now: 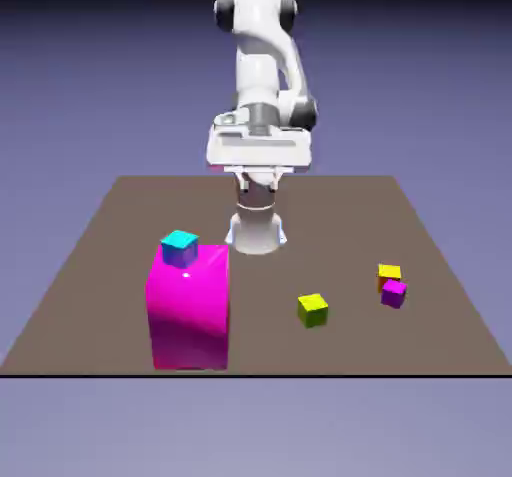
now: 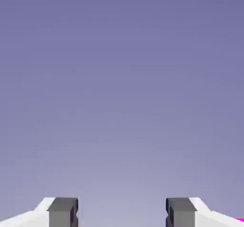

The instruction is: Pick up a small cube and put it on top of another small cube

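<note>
The small cube [image 1: 389, 274], yellow on top with orange sides, rests on the table at the exterior view's right. The other small cube [image 1: 180, 248], cyan on top with blue-purple sides, sits on the back left corner of a big magenta block [image 1: 188, 310]. My gripper [image 1: 259, 179] hangs high near the robot's base, far from both cubes. In the hand view the gripper [image 2: 121, 214] is open: its grey fingertips [image 2: 62, 212] stand wide apart with only the backdrop between them. Neither cube shows in the hand view.
A tiny magenta-purple cube [image 1: 394, 293] touches the front of the small yellow cube. A yellow-green cube [image 1: 313, 309] with olive sides lies between the block and that pair. A magenta sliver [image 2: 238, 220] shows at the hand view's bottom right corner.
</note>
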Motion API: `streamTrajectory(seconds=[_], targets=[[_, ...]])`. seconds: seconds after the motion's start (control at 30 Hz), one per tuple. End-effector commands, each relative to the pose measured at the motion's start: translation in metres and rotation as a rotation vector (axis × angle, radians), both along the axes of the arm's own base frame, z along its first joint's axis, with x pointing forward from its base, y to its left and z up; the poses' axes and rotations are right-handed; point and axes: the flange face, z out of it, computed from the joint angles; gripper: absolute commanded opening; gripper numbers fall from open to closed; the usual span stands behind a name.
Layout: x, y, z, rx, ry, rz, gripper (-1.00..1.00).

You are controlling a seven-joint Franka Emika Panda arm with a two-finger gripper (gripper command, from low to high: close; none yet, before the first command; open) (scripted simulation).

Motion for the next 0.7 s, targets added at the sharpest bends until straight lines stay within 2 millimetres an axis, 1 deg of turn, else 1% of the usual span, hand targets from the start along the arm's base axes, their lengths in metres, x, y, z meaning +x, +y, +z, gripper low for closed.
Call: streamTrajectory(seconds=[0.0,0.1,0.17,0.27,0.33,0.4,0.5,0.6,0.67], targets=[[0.005,0.012,-0.012,0.009,0.046,-0.004,0.0],[0.017,0.048,-0.049,0.036,0.186,-0.02,0.0],[0.021,0.073,-0.076,0.051,0.28,-0.033,0.0],[0.02,0.112,-0.116,0.072,0.423,-0.056,0.0],[0.016,0.138,-0.142,0.084,0.519,-0.074,0.0],[0.007,0.164,-0.167,0.094,0.614,-0.092,0.0],[-0.011,0.204,-0.201,0.104,0.758,-0.121,0.0],[-0.037,0.243,-0.229,0.109,0.902,-0.151,0.0],[-0.057,0.269,-0.244,0.109,0.997,-0.171,0.0]])
